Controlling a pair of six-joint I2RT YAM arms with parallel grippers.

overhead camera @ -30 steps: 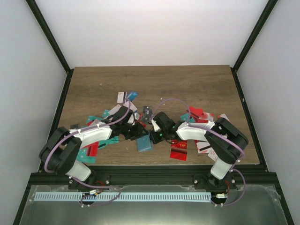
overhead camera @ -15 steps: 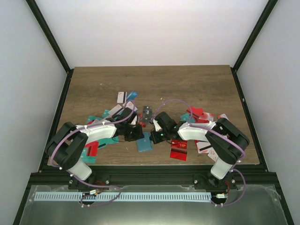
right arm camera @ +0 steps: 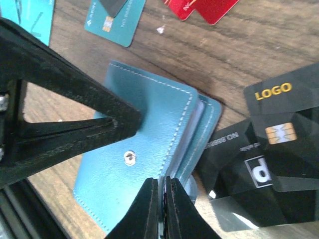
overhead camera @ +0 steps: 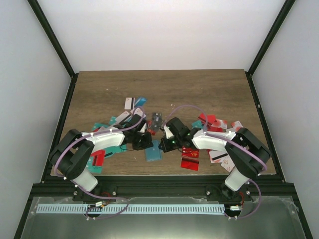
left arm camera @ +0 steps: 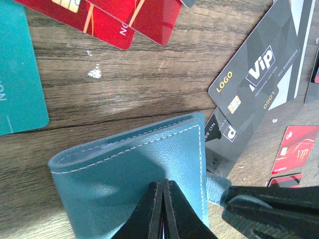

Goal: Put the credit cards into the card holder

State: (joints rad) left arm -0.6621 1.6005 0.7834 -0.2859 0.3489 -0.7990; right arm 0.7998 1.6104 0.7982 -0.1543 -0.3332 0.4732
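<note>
Opening the card holder [right arm camera: 164, 124].
I saw right gripper [right arm camera: 162, 181] pinching its cover and left gripper resting shut on it; I judged spreading it came next.

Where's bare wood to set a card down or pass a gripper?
Free: far half of the brown wooden table, beyond the scattered red, teal and black plastic cards. Crowded: the near band around the teal-blue leather card holder, left and right.

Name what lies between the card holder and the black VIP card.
Another black card, partly under the black VIP card, beside the card holder; seen in left wrist view.
</note>
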